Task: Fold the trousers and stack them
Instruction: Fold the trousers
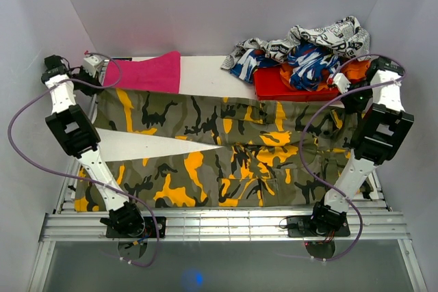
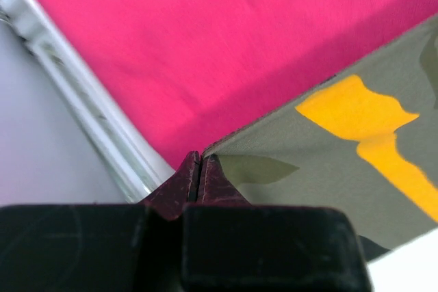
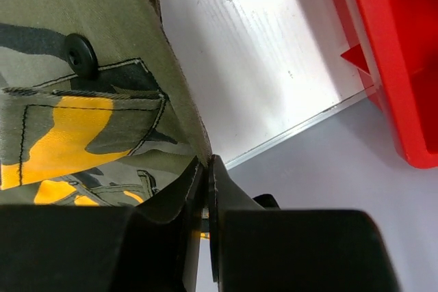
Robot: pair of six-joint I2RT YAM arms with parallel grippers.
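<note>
The camouflage trousers [image 1: 226, 148] are spread out across the table, their far edge held up between my grippers, legs pointing left with a white wedge of table between them, waist at the right. My left gripper [image 1: 96, 73] is at the far left corner, shut on the hem corner of the far leg [image 2: 328, 148]. My right gripper [image 1: 342, 87] is at the far right, shut on the waistband edge [image 3: 102, 100], near a black button [image 3: 81, 52].
A pink cloth [image 1: 150, 72] lies at the far left under the leg hem, also in the left wrist view [image 2: 226, 39]. A red bin [image 1: 294, 83] with a pile of patterned garments [image 1: 315, 46] stands at the far right. The table's metal edge [image 3: 301, 128] runs beside the right gripper.
</note>
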